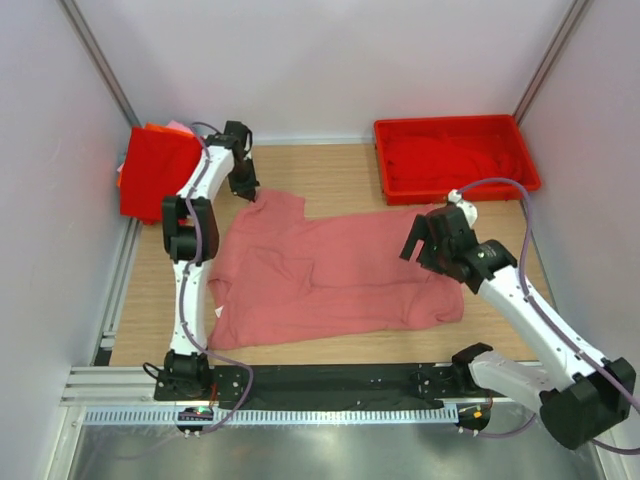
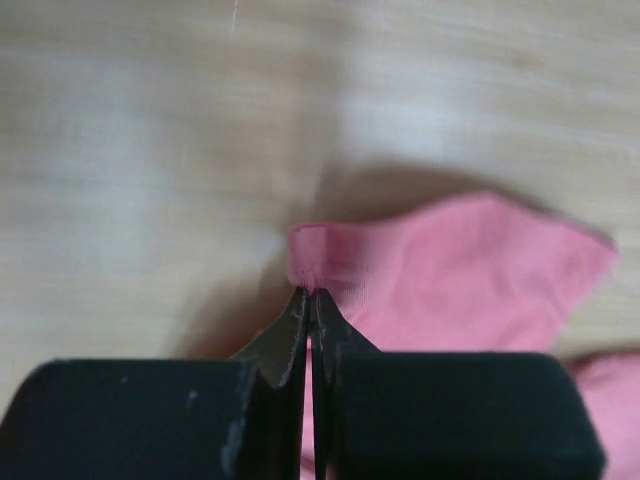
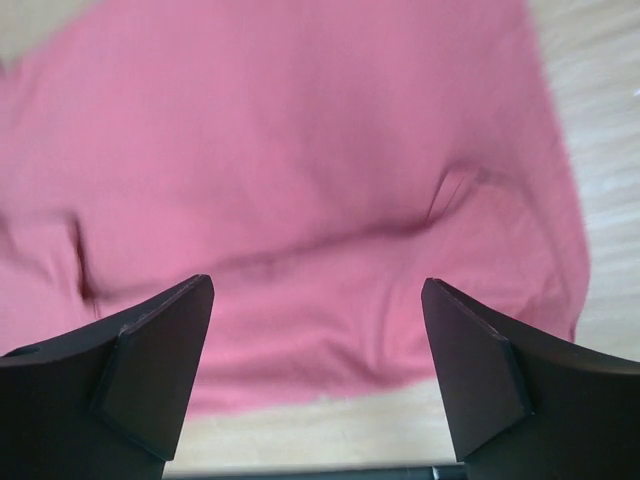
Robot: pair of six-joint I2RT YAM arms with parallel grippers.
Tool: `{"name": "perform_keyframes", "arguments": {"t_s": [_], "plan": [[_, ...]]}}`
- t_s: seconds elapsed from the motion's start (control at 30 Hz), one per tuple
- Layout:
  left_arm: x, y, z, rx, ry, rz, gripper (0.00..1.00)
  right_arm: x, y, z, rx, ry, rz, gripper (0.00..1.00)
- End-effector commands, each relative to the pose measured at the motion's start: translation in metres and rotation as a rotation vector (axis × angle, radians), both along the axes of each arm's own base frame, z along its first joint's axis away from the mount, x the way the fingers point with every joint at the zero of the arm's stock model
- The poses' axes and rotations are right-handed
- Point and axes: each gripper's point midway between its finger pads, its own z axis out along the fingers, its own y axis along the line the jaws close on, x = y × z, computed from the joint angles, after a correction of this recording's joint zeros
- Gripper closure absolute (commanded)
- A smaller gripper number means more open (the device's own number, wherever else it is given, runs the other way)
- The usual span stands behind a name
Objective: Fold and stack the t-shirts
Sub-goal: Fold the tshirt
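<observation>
Red-topped stack of folded t-shirts (image 1: pixel 158 182) at far-left table (image 1: pixel 340 172) edge. Left arm stretched far along left side, wrist pointing down; left gripper (image 1: pixel 246 192) pinched tight on far-left corner fold of salmon-pink t-shirt (image 1: pixel 330 275). Shirt spread flat mid-table, long axis left-right. Right arm angled inward, right gripper (image 1: pixel 418 246) spread wide, empty, above shirt's right end. Red tray (image 1: pixel 455 127) far right.
</observation>
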Motion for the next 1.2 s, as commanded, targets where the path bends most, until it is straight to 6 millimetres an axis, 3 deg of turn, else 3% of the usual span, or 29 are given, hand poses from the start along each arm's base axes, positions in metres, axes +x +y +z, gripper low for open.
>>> {"name": "perform_keyframes", "arguments": {"t_s": [0.0,0.07,0.13,0.17,0.2,0.27,0.37,0.4,0.43,0.57,0.87,1.07,1.17], "plan": [[-0.029,-0.008,0.093,-0.059,-0.087,-0.009,1.00,0.054,-0.014,0.021,0.026,-0.095,-0.059,0.09],[-0.049,-0.010,0.095,-0.049,-0.059,-0.013,1.00,0.080,-0.023,0.008,0.016,-0.056,-0.096,0.10],[-0.059,-0.013,0.117,-0.064,-0.098,-0.019,1.00,0.105,-0.029,0.010,-0.001,-0.069,-0.114,0.10],[-0.064,-0.016,0.115,-0.067,-0.097,-0.023,1.00,0.117,-0.037,-0.012,-0.025,-0.010,-0.138,0.10],[-0.067,-0.018,0.126,-0.074,-0.123,-0.027,1.00,0.133,-0.038,-0.009,-0.030,-0.035,-0.137,0.11],[-0.071,-0.024,0.127,-0.082,-0.131,-0.042,1.00,0.148,-0.047,-0.034,-0.061,0.016,-0.144,0.12],[-0.077,-0.030,0.131,-0.091,-0.140,-0.058,1.00,0.178,-0.058,-0.042,-0.145,-0.033,-0.134,0.14],[-0.078,-0.030,0.131,-0.097,-0.141,-0.059,1.00,0.185,-0.067,-0.061,-0.198,0.005,-0.149,0.16],[-0.078,-0.031,0.130,-0.099,-0.142,-0.061,1.00,0.197,-0.071,-0.056,-0.224,-0.007,-0.144,0.17],[-0.082,-0.032,0.131,-0.109,-0.146,-0.066,1.00,0.227,-0.082,-0.069,-0.231,-0.034,-0.146,0.21],[-0.084,-0.033,0.132,-0.114,-0.149,-0.075,1.00,0.263,-0.109,-0.106,-0.296,-0.005,-0.159,0.28],[-0.083,-0.032,0.132,-0.124,-0.145,-0.070,1.00,0.270,-0.113,-0.125,-0.279,0.013,-0.140,0.41],[-0.083,-0.032,0.129,-0.129,-0.137,-0.069,1.00,0.272,-0.113,-0.124,-0.268,0.005,-0.136,0.46]]}}
